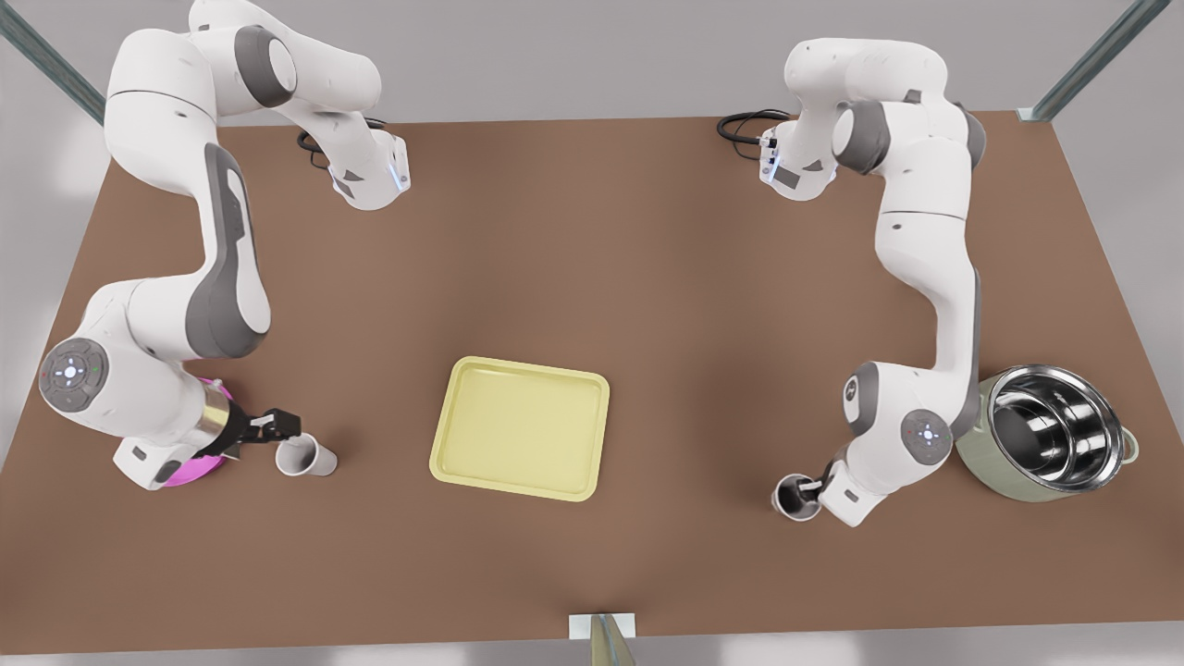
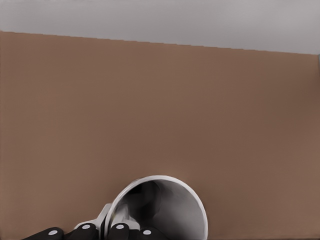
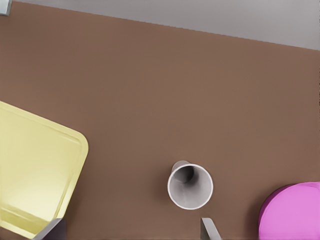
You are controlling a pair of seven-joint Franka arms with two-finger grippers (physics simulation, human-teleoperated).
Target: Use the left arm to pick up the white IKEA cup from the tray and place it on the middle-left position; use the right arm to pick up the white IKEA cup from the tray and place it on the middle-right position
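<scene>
Brown desk (image 1: 647,277) runs wall to wall under both arms, with grey wall behind it and the pale-yellow tray (image 1: 521,427) lying flat near its middle, well apart from both cups. At the front view's left, the right pincer (image 1: 277,425) hangs low with its jaws spread wide, just beside the free cup (image 1: 305,456), which rests on bare desk between the tray and a round magenta plate (image 1: 199,467). The arm covers most of that plate. From the right wrist, the free cup (image 3: 190,186) sits apart from both fingertips, with the tray's rounded corner (image 3: 75,145) to one side and the plate (image 3: 292,212) cut off at the picture's edge. At the front view's right, the left pincer (image 1: 816,485) is clamped on the rim of the held cup (image 1: 794,497), close to a steel pot (image 1: 1050,430) partly hidden behind the arm. From the left wrist, dark fingers (image 2: 120,231) pinch the held cup (image 2: 160,210), whose base is out of sight.
</scene>
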